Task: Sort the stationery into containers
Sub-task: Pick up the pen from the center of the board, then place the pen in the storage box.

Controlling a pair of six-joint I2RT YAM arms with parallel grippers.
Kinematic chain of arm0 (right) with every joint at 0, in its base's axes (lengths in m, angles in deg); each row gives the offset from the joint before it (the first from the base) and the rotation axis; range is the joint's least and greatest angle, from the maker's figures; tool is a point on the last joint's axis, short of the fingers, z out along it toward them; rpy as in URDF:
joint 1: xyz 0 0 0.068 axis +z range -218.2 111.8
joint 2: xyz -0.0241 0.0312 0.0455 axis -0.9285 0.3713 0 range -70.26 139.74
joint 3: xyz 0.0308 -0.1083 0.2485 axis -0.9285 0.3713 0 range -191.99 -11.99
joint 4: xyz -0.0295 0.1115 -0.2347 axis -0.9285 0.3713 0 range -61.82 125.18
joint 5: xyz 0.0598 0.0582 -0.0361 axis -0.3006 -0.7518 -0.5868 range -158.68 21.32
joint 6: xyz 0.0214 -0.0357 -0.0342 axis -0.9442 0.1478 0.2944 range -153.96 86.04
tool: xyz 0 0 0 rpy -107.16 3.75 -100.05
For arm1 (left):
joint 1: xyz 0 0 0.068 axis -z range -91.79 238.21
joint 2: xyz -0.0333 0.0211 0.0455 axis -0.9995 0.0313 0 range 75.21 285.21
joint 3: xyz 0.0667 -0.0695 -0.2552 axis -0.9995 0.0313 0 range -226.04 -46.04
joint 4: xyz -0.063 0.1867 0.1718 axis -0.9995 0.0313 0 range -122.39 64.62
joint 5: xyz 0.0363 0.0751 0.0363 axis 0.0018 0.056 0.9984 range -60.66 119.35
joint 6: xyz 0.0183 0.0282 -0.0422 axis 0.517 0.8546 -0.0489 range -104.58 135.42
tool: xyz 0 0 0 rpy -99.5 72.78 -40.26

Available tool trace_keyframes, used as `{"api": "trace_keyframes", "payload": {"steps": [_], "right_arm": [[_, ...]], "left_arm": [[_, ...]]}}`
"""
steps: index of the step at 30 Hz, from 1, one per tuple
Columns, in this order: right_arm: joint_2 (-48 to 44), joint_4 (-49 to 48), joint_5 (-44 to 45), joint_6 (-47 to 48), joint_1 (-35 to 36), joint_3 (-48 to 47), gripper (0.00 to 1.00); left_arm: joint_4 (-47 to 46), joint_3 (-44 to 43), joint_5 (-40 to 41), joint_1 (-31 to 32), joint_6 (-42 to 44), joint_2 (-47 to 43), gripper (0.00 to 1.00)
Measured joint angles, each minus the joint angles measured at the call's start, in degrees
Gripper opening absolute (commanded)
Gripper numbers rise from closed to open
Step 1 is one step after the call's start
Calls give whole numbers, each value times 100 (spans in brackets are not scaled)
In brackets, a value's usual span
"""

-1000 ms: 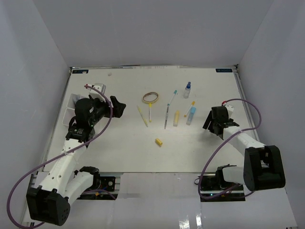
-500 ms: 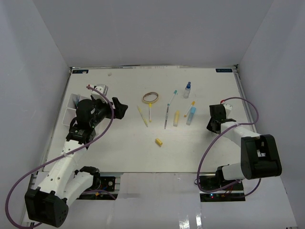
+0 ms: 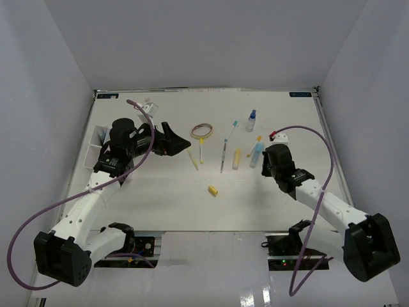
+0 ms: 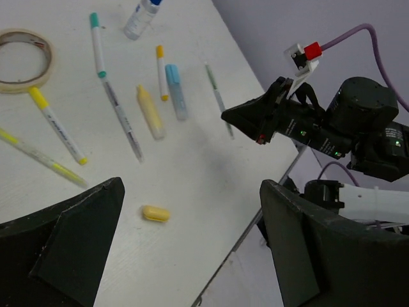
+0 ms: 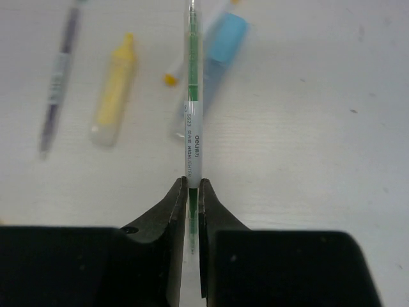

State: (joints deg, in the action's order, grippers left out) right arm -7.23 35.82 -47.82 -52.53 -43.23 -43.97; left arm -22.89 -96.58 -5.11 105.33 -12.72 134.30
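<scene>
Top camera high above table (image 3: 160,198), wrist cameras low, close, likely sharing yellow marker (image 4: 150,112)

The brand name "deli" runs lengthwise in dark print on the clear barrel of a green-ink pen (image 5: 193,128), seen from the right wrist camera. Beside it a smaller line reads "HIGH"; the rest of that print is too fine to make out. A blue label (image 3: 108,96) at the far left corner of the tabletop (image 3: 160,192) is too small to read, as is the print on a yellow-capped marker (image 4: 57,126).
</scene>
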Motion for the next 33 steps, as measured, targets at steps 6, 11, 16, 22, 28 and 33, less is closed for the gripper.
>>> {"api": "trace_keyframes", "payload": {"steps": [6, 11, 16, 22, 28, 33], "right_arm": [[-890, -846, -833, 590, 1469, 0, 9], [-876, -1683, -1399, 1019, 2310, -4, 9], [-713, -2149, -1731, 1211, 2557, -4, 10], [-708, -2570, -1917, 1255, 2597, -4, 10], [-708, -2778, -1980, 1252, 2612, -4, 12], [-695, -2883, -1978, 1237, 2616, 0, 18]], "left_arm": [[-52, -369, 61, 852, -448, 472, 98], [-96, -562, 555, 1508, -785, 981, 98], [-133, -772, 1239, 2004, -992, 1368, 84], [-181, -815, 1856, 2100, -1228, 1491, 68], [-232, -839, 2028, 2190, -1368, 1558, 36], [-319, -839, 2039, 2229, -1397, 1547, 10]]}}
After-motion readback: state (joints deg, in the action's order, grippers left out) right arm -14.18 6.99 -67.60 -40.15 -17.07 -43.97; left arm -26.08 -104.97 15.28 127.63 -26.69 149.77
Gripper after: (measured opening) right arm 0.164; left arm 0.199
